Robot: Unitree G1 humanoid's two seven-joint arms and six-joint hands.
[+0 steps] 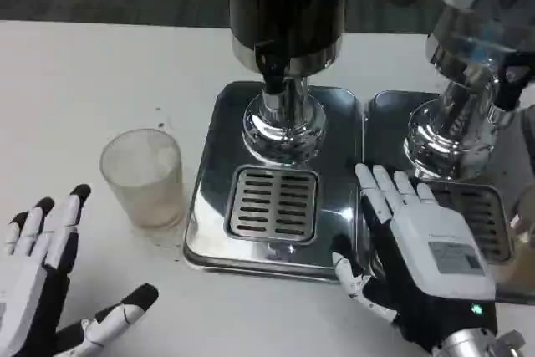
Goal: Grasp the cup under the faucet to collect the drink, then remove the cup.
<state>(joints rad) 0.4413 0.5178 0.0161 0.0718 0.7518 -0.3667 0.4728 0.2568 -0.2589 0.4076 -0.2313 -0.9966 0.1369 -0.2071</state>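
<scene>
White tabletop [100, 73] is filling the near scene, with dark floor lying beyond its far edge. A frosted cup [144, 175] is standing upright on the table, just left of a shiny drip tray [209, 198] and apart from it (not under the faucet). That tray's slotted grate [274, 204] is sitting below the dark dispenser [288, 2] and its black faucet [269, 63]. A second dispenser [476, 48] is standing to the right on its own tray. The left hand [50, 290] is hovering near the cup, fingers spread wide, holding nothing. The right hand [418, 261] is lying over the seam between both trays, fingers stretched apart, gripping nothing.
</scene>
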